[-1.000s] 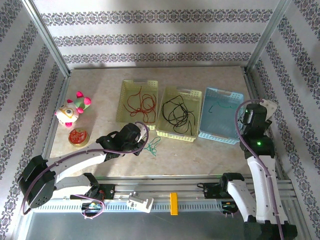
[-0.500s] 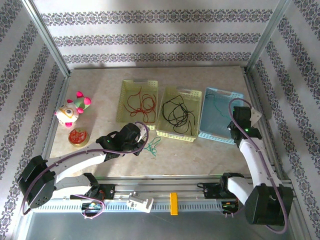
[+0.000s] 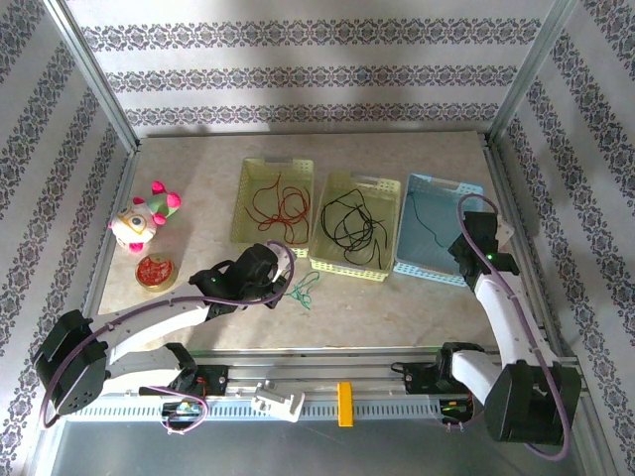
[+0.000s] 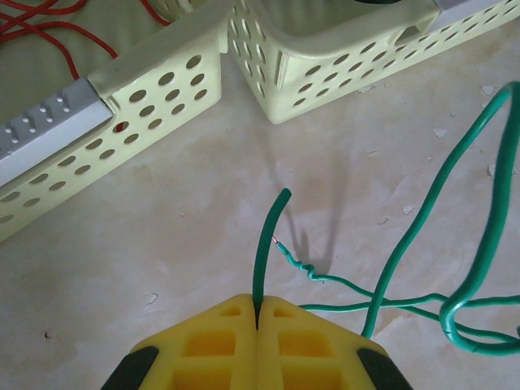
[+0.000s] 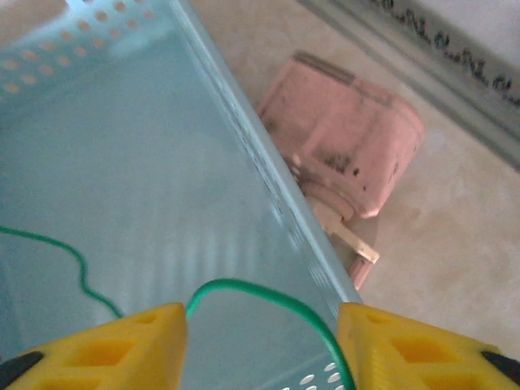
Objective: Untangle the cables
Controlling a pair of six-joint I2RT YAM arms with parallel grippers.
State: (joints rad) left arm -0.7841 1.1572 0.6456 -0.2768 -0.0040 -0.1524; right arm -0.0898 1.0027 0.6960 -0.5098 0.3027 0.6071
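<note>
My left gripper [image 4: 257, 313] is shut on the end of a green cable [image 4: 265, 244], just above the tabletop in front of two yellow baskets. More green cable [image 4: 459, 244] loops on the table to its right; from above this small green tangle [image 3: 304, 289] lies beside the left gripper [image 3: 283, 281]. Red cables [image 3: 278, 203] lie in the left yellow basket [image 3: 248, 230], black cables [image 3: 349, 223] in the middle one [image 3: 322, 260]. My right gripper [image 5: 260, 325] is open over the blue basket [image 5: 162, 162], with a green cable [image 5: 252, 286] arcing loosely between its fingers.
A pink boxy object [image 5: 349, 154] sits on the table just outside the blue basket's right wall. A plush toy [image 3: 144, 218] and a round dish with a red coil [image 3: 154, 270] stand at the left. Metal frame posts border the table.
The right arm has swung down and in toward the blue basket's right side, and the green cable in that basket has shifted. The left arm has stayed in place.
</note>
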